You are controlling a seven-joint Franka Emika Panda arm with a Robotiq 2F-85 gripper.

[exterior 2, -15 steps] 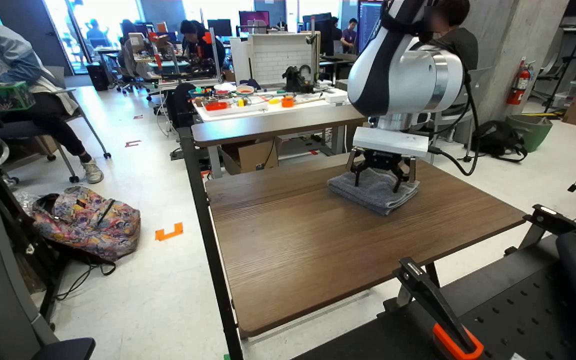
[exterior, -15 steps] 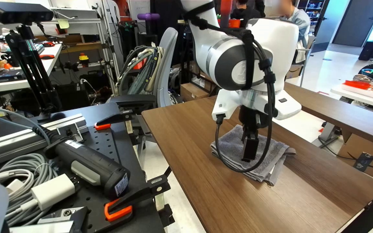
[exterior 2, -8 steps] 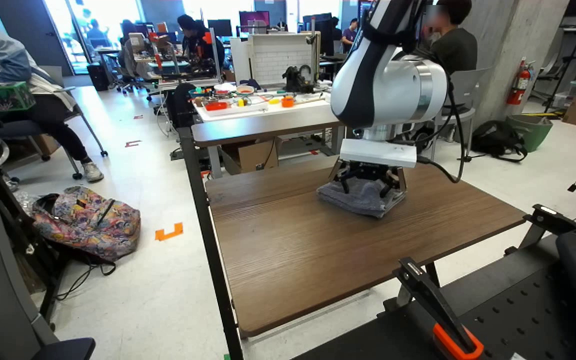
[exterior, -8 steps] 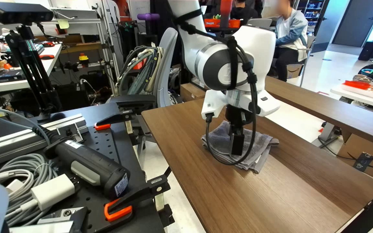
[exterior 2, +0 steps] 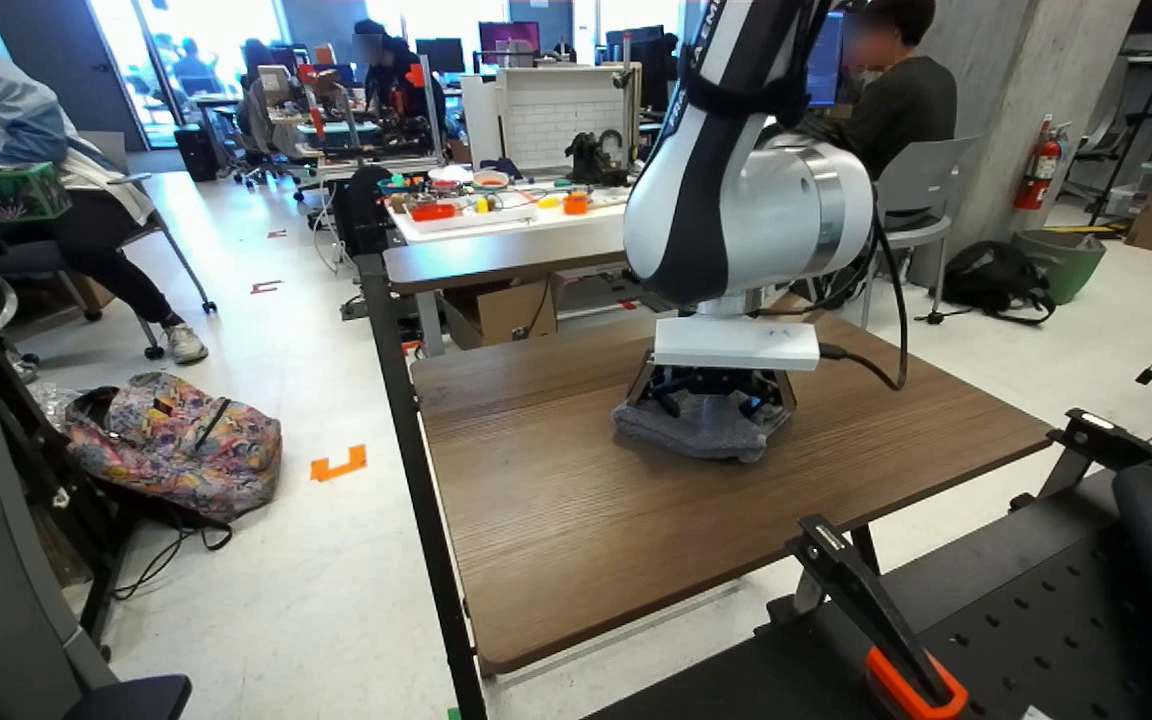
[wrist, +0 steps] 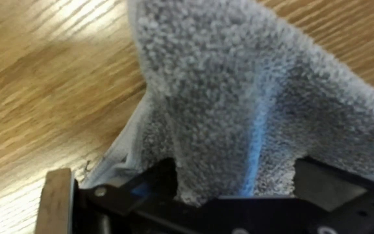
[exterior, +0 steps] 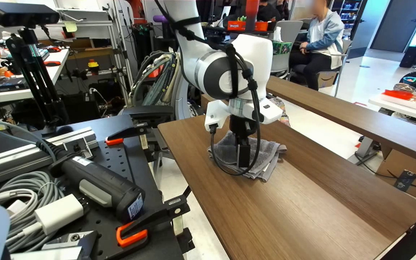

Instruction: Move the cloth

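The grey folded cloth [exterior: 264,153] lies under my gripper on the brown wooden table [exterior: 302,213]. In an exterior view, the cloth [exterior 2: 698,432] is bunched up between the fingers. My gripper [exterior 2: 712,406] points straight down, its two fingers pressed into the cloth from either side. In the wrist view, the cloth [wrist: 206,94] bulges up between the black fingers [wrist: 235,177] and touches both; a blue streak of light crosses it. The gripper is shut on the cloth, with thick fabric holding the fingers apart. The fingertips are hidden in the folds. I cannot tell whether the cloth is fully off the table.
A black workbench [exterior: 121,162] with orange clamps [exterior: 132,234], cables and a black hand tool [exterior: 99,187] stands beside the table. A grey chair [exterior: 183,79] is near the table's end. A black post [exterior 2: 416,490] runs along a table edge. Another brown table [exterior 2: 536,255] stands behind.
The gripper has closed inward on the cloth and bunched it. Gripper and cloth have moved together along the table, leftward in both exterior views.
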